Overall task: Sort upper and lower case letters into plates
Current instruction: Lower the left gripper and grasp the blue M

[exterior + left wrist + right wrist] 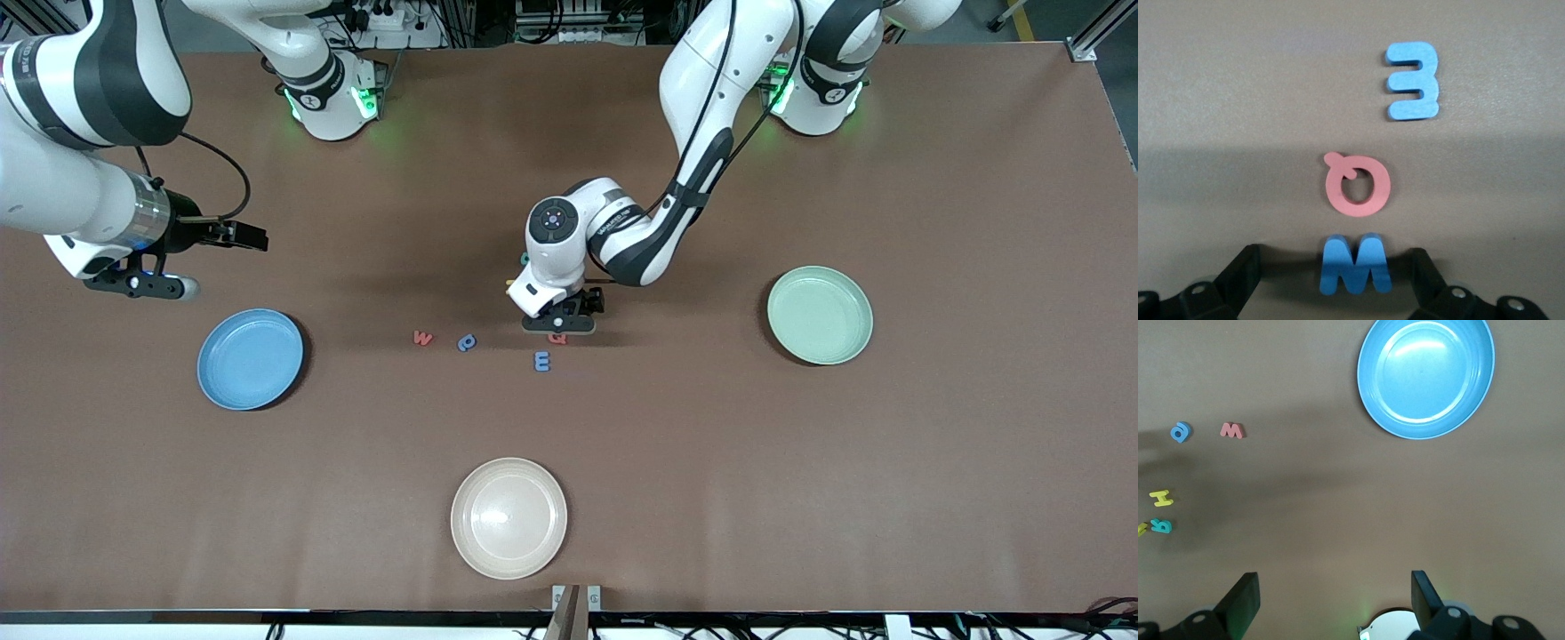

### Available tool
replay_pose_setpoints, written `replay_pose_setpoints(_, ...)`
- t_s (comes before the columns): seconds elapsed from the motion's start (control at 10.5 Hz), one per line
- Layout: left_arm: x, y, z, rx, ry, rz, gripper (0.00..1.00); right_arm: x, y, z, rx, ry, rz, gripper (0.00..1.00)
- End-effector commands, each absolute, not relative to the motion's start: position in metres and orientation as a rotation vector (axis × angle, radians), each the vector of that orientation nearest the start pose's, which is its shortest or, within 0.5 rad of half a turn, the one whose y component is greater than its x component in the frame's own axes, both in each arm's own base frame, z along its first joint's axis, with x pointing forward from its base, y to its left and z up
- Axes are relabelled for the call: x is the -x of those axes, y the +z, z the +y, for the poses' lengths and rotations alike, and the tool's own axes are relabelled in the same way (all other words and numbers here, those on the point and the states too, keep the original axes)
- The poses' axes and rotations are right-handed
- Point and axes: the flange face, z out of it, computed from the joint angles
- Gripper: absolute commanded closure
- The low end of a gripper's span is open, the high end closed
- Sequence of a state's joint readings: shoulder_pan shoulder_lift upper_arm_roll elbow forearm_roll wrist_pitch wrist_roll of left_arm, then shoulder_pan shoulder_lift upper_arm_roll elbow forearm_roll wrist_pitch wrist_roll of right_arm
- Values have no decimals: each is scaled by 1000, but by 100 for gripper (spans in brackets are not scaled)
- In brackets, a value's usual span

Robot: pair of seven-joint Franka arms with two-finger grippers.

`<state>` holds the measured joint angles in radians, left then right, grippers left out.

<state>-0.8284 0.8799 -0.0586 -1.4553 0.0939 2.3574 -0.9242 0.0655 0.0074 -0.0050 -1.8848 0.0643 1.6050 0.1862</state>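
All three plates, the sky blue plate (250,358), mint plate (820,315) and cream plate, are sitting empty, so nothing's sorted. The left gripper (558,324), fingers spread, is straddling the blue W (1355,263) mid-table; the right gripper (138,284) is waiting open-fingered above the bare table near the blue plate.

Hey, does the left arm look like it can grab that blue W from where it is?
Probably yes: the left end effector hangs low over the table, open, with the blue W between its fingers. The pink Q lies close by but clear.
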Motion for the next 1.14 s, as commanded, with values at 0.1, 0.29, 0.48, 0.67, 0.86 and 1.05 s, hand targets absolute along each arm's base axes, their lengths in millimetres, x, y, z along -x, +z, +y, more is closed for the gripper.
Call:
replay_pose_setpoints(0.1, -462, 158, -561, 3149, -83, -29, 12, -522, 478, 36, 3047, 458, 209, 0)
replay_pose_setpoints(0.29, -463, 159, -561, 3152, -85, -29, 31, -522, 478, 36, 3047, 456, 209, 0)
replay_pose_setpoints(0.48, -463, 159, -561, 3152, -85, -29, 41, -522, 478, 37, 3048, 456, 207, 0)
replay_pose_setpoints(0.67, -463, 159, -561, 3159, -66, -65, 43, -522, 478, 37, 3048, 458, 209, 0)
replay_pose_setpoints(0.86, -462, 159, -562, 3165, -51, -123, 50, -522, 478, 42, 3048, 459, 198, 0)
replay_pose_setpoints(1.05, -462, 160, -562, 3169, -47, -132, 54, -521, 479, 47, 3053, 458, 205, 0)
